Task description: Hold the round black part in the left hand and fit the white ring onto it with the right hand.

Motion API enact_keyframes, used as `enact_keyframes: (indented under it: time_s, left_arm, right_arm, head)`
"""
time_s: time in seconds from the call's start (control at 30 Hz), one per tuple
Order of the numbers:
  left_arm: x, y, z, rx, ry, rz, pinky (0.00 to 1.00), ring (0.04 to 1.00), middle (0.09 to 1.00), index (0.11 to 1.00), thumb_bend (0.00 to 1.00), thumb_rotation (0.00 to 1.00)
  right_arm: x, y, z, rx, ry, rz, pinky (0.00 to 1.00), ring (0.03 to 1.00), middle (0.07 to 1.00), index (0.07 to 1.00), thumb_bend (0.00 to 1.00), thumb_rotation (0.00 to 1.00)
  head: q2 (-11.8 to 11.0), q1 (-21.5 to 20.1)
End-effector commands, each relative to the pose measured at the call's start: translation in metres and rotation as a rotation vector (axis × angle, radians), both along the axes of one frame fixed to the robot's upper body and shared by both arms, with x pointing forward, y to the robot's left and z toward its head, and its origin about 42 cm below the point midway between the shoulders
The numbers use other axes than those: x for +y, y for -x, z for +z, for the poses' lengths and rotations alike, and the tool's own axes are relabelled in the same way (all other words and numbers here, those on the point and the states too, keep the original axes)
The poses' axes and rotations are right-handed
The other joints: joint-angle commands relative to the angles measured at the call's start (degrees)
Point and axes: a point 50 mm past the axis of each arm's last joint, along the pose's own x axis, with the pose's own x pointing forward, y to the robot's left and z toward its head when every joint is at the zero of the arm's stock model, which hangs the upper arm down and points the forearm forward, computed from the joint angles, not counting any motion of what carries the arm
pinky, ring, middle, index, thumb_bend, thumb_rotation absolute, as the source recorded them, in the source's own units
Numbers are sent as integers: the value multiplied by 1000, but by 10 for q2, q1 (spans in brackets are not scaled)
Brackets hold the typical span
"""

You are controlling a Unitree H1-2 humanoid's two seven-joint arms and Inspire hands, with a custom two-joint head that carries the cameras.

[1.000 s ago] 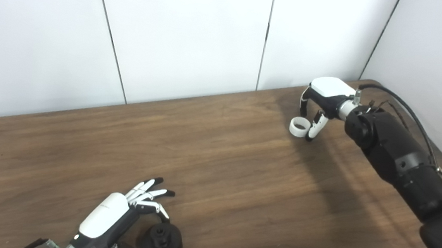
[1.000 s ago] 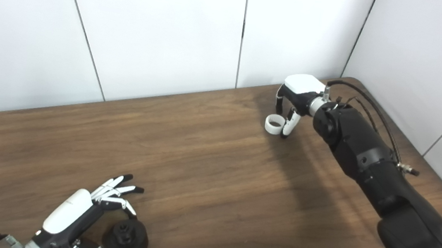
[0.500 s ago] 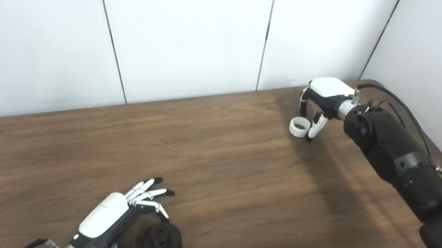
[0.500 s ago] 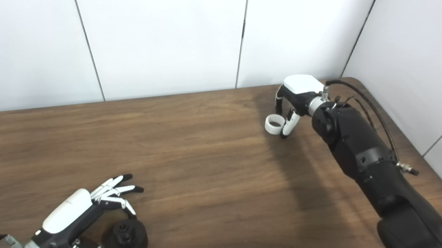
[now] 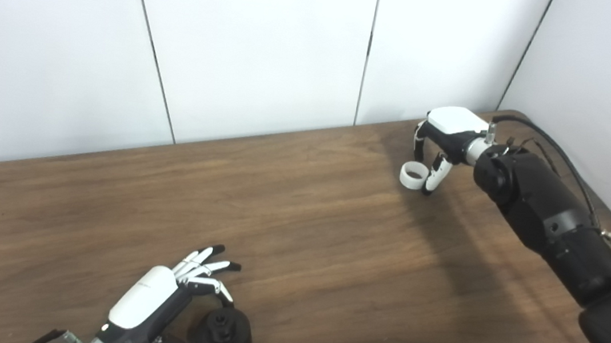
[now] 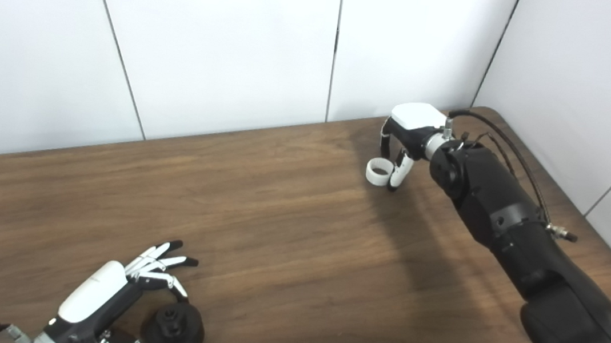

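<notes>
A: What does the round black part (image 5: 220,335) look like?

B: A squat, dark disc with a raised knob in the middle of its top face and a small hole in that knob. It is seen against the wooden worktop (image 5: 297,239) near the front edge, on the left side.

A: Is the left hand (image 5: 152,306) holding it?

B: That is not clear. The hand lies low beside the part, its white back turned up. Most of the fingers (image 5: 208,256) are spread and stretched out past the part, over the wood. One finger curls down close to the part's far rim, and the thumb lies along its near side. Whether either truly presses on it, I cannot tell.

A: And the white ring (image 6: 378,173)?

B: A short, plain white band, open through the middle, lying with the opening facing up. It is far off at the back right of the worktop, well apart from the black part.

A: What is the right hand (image 6: 404,139) doing?

B: It arches over the ring with its white back up and its fingers curled downward. One white finger stands just beside the ring's right side, seemingly touching it, and a dark one comes down behind the ring. The hand is half closed around the ring, but the ring looks to be on the wood, and a true grip is not clear.

A: Anything else?

B: White wall panels (image 5: 263,40) behind the worktop.
</notes>
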Motion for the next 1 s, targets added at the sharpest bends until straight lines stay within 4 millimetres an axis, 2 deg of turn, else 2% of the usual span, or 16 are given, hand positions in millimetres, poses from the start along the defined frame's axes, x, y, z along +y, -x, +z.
enact_keyframes:
  time_s: [0.0,0.47,0.5,0.53,0.57,0.67,0.97]
  left_arm:
    - [-2,5,-11,32,37,18,1000,1000,877,483,524,52]
    - [-3,4,-13,32,40,24,1000,1000,876,483,524,52]
    - [-3,4,-13,33,39,24,1000,1000,877,483,524,52]
    - [-3,4,-14,33,39,24,1000,1000,876,483,524,52]
    - [-4,4,-14,35,40,24,1000,1000,876,483,524,52]
    - [-4,4,-14,36,41,25,1000,1000,875,483,524,52]
    - [-2,3,-14,34,42,28,1000,1000,877,483,524,52]
  right_arm:
    - [9,-9,19,-58,-7,29,1000,993,870,493,525,144]
    - [18,-12,21,-57,-1,52,1000,996,877,494,525,145]
    - [18,-12,21,-57,-2,53,1000,994,877,569,804,147]
    - [18,-12,21,-57,-2,53,1000,994,878,596,898,148]
    - [19,-12,22,-58,-3,54,1000,993,878,611,947,147]
    - [18,-12,23,-62,-1,60,1000,990,878,629,995,148]
    - [19,-13,25,-64,0,62,1000,991,880,636,1000,148]
  head:
    - [0,-1]
    - [-4,-3]
    - [-4,-2]
    - [-4,-2]
    - [-4,-2]
    - [-4,-2]
    - [-4,-4]
